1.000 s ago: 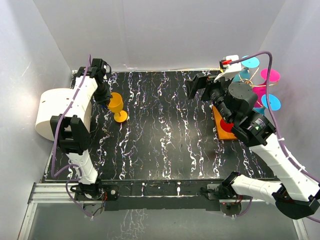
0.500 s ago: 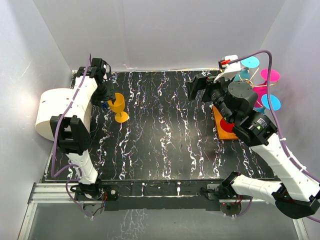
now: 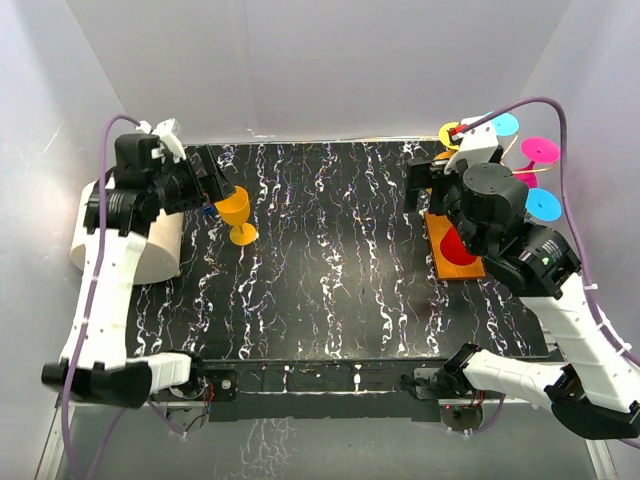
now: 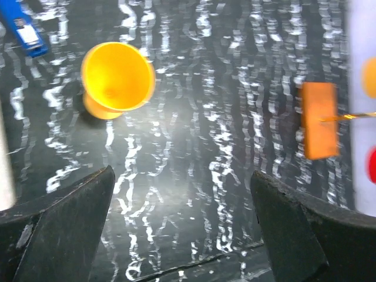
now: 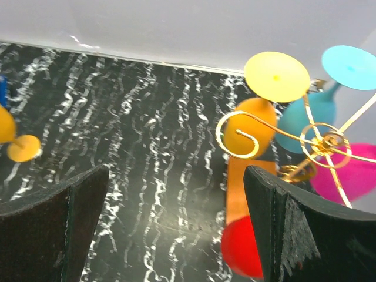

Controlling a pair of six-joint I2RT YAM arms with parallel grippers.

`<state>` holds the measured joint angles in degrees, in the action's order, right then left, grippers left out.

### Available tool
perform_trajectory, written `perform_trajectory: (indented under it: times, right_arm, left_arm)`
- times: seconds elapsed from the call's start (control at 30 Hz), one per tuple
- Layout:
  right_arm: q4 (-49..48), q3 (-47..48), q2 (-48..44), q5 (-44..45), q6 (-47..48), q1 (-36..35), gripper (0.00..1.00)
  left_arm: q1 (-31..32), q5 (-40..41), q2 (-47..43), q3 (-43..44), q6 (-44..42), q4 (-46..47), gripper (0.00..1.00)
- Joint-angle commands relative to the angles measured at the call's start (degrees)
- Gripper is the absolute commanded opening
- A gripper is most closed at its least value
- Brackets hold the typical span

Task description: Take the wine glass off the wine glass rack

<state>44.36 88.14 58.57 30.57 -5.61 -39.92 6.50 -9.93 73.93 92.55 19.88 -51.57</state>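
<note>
The left gripper [image 4: 182,176] hangs wide open and empty over the black, white-streaked tabletop [image 3: 330,270]. The yellow-orange plastic wine glass [image 3: 234,212] stands on its foot near the rear left edge, apart from the fingers. The right gripper [image 5: 176,170] is also open, facing the gold-wire wine glass rack [image 5: 317,141] at the right edge, where coloured glasses [image 5: 311,114] hang. A broad stretch of tabletop separates glass and rack.

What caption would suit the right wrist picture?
Open right gripper facing the wine glass rack, colourful glasses hanging inverted from it.
</note>
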Motion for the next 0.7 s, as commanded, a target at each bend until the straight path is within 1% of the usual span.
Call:
perform_trajectory:
  times: [0.0,0.13,0.2,0.3,0.33,0.4,0.57,0.67]
  right_arm:
    - [7.0,4.4,-1.2,7.8,5.2,-0.2,0.96]
    - [11.4,4.9,-1.2,10.4,11.5,-0.1,0.86]
    - [11.6,3.8,-2.1,10.7,13.5,-0.2,0.84]
    - [12.6,3.1,-2.7,9.1,17.3,-0.2,0.76]
    - [13.3,3.2,-2.5,9.1,18.2,-0.2,0.72]
    - [14.2,3.2,-2.4,9.8,19.2,-0.2,0.70]
    - [16.4,1.0,-2.5,11.7,22.6,-0.2,0.64]
    - [17.0,-0.8,-2.4,11.9,23.3,-0.2,0.61]
  left_arm:
    - [0.0,-16.6,-7.5,-6.9,4.9,10.1,0.99]
    - [0.2,-26.6,-11.9,-12.6,12.6,18.3,0.99]
    - [0.2,-29.7,-14.3,-16.3,17.1,24.0,0.99]
    - [0.2,-32.3,-16.6,-20.4,21.4,30.8,0.99]
    - [0.2,-32.6,-16.8,-20.5,21.7,31.2,0.99]
    - [0.3,-32.4,-16.8,-20.5,21.1,30.0,0.99]
    - [0.3,-31.4,-16.6,-21.2,19.5,27.6,0.99]
    - [0.3,-31.5,-16.9,-22.4,20.4,28.8,0.99]
